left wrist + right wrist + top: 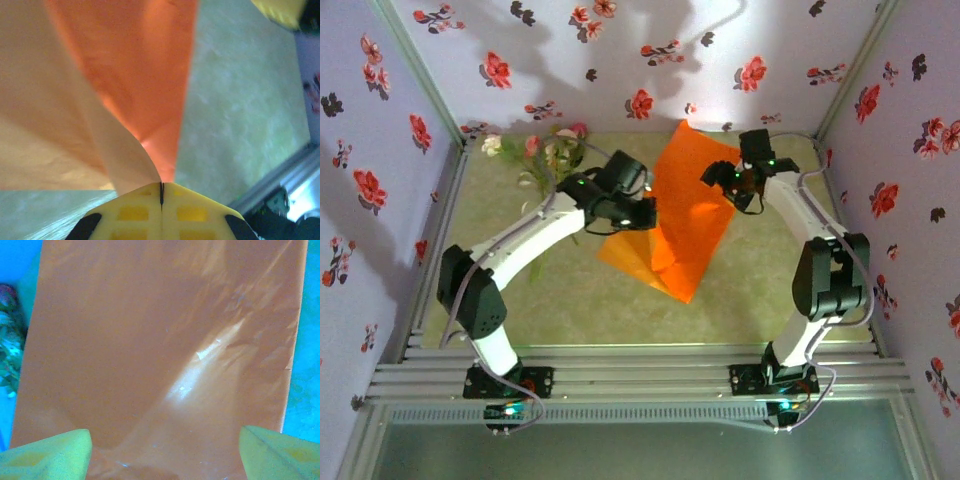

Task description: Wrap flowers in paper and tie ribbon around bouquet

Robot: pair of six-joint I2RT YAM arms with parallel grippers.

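Note:
The orange paper (682, 225) lies partly lifted and folded in the middle of the table. My left gripper (648, 213) is shut on the paper's left edge; in the left wrist view the paper (145, 75) rises from the closed yellow fingertips of the left gripper (161, 183). My right gripper (725, 180) hovers open over the paper's far right part, and in its wrist view the right gripper (164, 432) has its fingers wide apart above the paper (150, 340), holding nothing. The flowers (545, 150) lie at the back left, and they show as the flowers (7, 340) at the left edge. The ribbon is out of view.
Flower-print walls (380, 150) close in the pale green table (570, 290) on the left, back and right. An aluminium rail (640, 375) with both arm bases runs along the near edge.

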